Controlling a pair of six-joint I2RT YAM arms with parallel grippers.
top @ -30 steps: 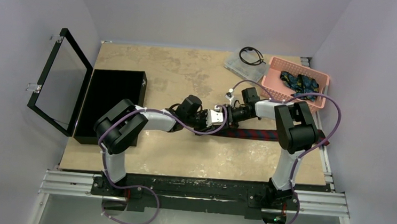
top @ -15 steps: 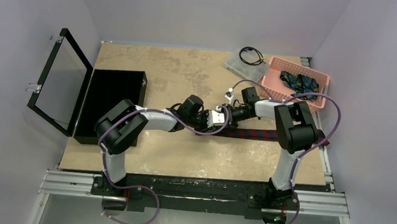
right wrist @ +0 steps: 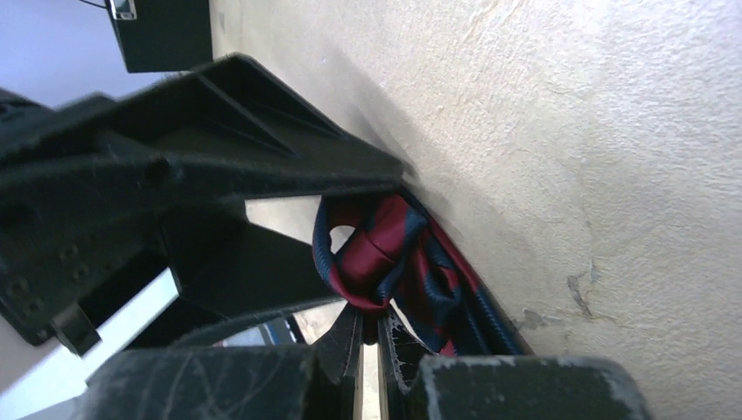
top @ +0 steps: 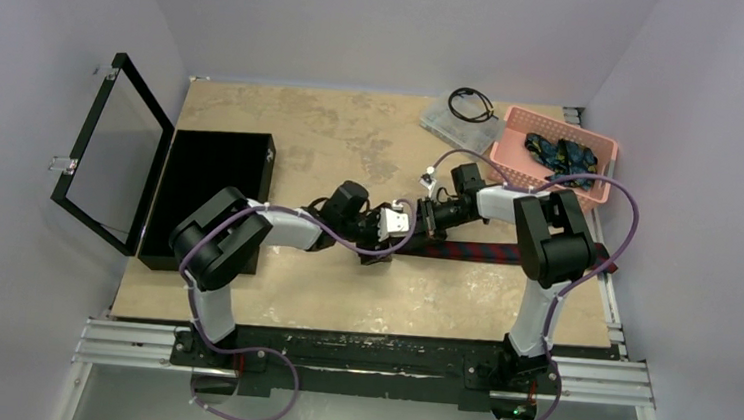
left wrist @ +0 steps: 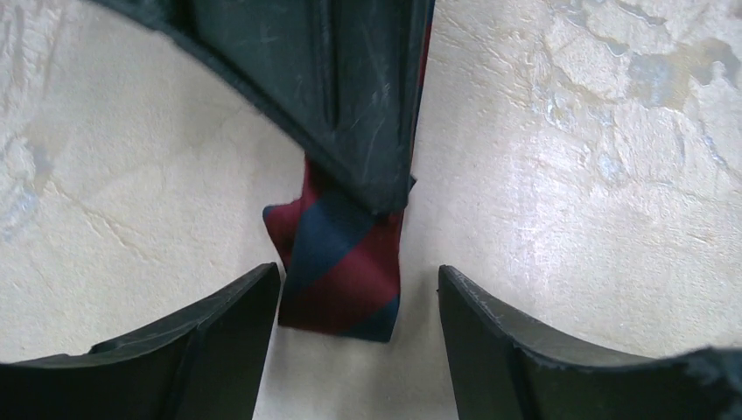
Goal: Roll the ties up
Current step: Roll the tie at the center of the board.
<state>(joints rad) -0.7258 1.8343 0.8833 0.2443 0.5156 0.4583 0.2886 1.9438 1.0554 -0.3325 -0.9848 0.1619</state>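
Right gripper (right wrist: 374, 337) was clamped on the loose loop started at the end of the maroon tie (top: 475, 248). Left gripper (left wrist: 357, 293) was released, fingers spread either side of that end, one just beside its edge

Tie lay flat on the table (top: 304, 134), on the arm-base side of the pink basket (top: 501, 145) and apart from it. Long axis ran roughly parallel to the basket's near wall. The looped end pointed away from the basket and the free length trailed back alongside it

My read for this step: roll along that axis toward the basket, keep each wrap square to the strip so it doesn't cone, and have left close on the coil before right lets go, else the loop likely springs open

Dark blue ties (top: 558, 154) sat bunched in the basket
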